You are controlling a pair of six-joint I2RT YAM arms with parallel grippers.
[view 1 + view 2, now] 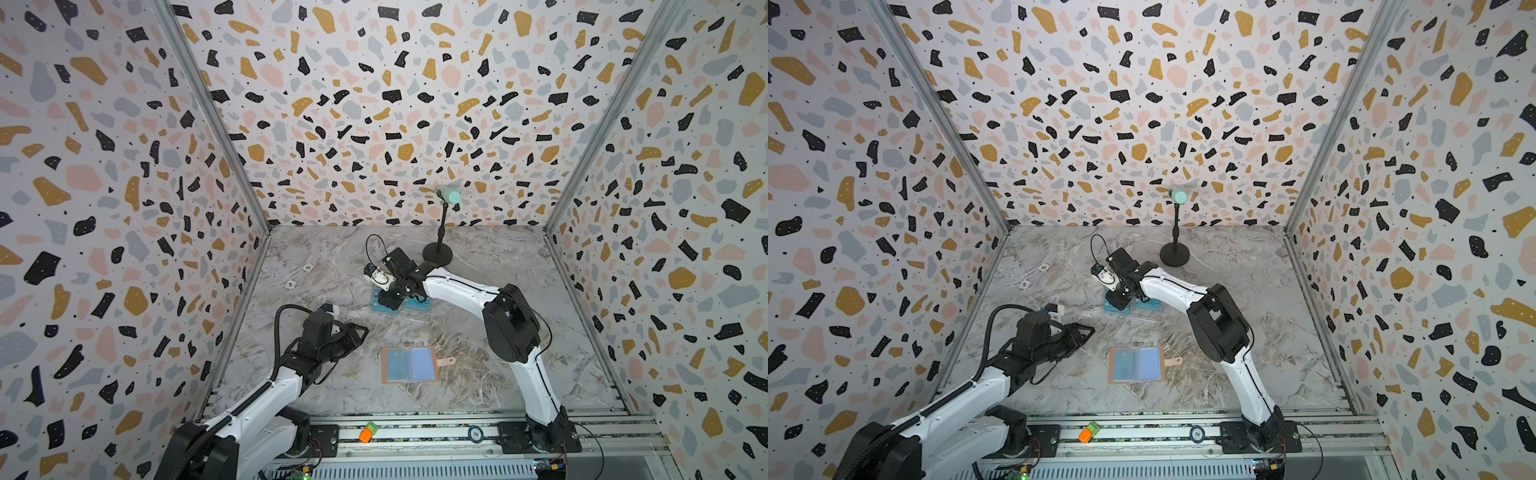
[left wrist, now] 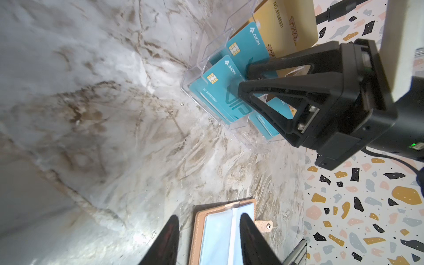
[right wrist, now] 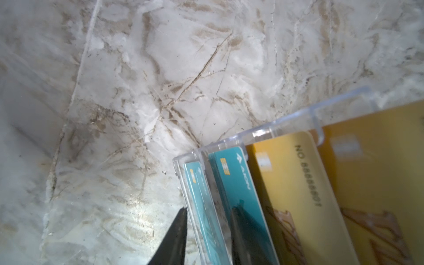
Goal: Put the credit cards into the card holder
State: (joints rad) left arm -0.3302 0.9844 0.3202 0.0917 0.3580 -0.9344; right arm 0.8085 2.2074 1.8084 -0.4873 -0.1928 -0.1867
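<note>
The credit cards stand in a clear acrylic rack (image 1: 415, 313) (image 2: 241, 128) mid-table: teal VIP cards (image 2: 215, 91) (image 3: 234, 179) in front, gold cards (image 2: 286, 23) (image 3: 293, 183) behind. My right gripper (image 1: 388, 301) (image 1: 1117, 301) (image 3: 209, 208) points down into the rack. It is open, one finger outside the rack's front wall and the other behind the front teal card (image 3: 197, 195). The card holder (image 1: 409, 365) (image 1: 1136, 365) (image 2: 218, 236), salmon-pink, lies open and flat nearer the front, clear sleeves up. My left gripper (image 1: 361, 334) (image 1: 1090, 332) (image 2: 209, 215) hovers open and empty to its left.
A black stand with a mint-green top (image 1: 437, 249) rises behind the rack. Two small white rings (image 1: 291, 284) lie at the back left of the marble table. An orange object (image 1: 365, 434) and a chip (image 1: 476, 434) sit on the front rail. Patterned walls enclose three sides.
</note>
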